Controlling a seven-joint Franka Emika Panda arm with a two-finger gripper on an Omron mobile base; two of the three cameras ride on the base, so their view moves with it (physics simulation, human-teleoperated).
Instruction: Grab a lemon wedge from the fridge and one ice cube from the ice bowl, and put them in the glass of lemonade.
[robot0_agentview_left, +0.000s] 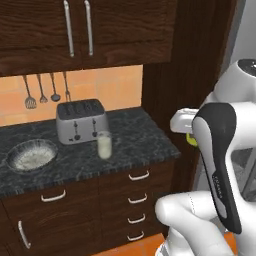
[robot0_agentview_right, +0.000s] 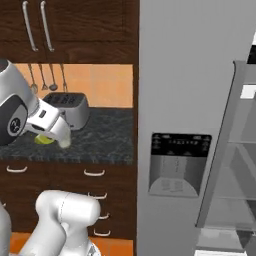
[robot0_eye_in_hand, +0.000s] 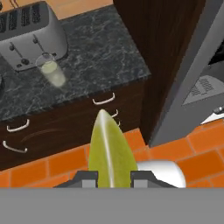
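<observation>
Counter (robot0_agentview_left: 135, 135), left to right: one ice bowl (robot0_agentview_left: 31, 154), one silver toaster (robot0_agentview_left: 81, 120) with one glass of lemonade (robot0_agentview_left: 104, 145) just in front of its right end; four utensils (robot0_agentview_left: 46, 90) hang on the wall above. Right of the counter, the gripper (robot0_eye_in_hand: 113, 177) has its jaws clamped on the one lemon wedge (robot0_eye_in_hand: 110, 151), held in the air off the counter's right end. Farthest right: one fridge (robot0_agentview_right: 190, 100), one door (robot0_agentview_right: 227, 150) open.

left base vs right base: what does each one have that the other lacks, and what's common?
Left base alone: the ice bowl on the counter.
Right base alone: the fridge front with its black dispenser panel and an open door at the right.
Both: toaster, the glass of lemonade in front of it, dark counter, hanging utensils, and the lemon wedge at the arm's end.
</observation>
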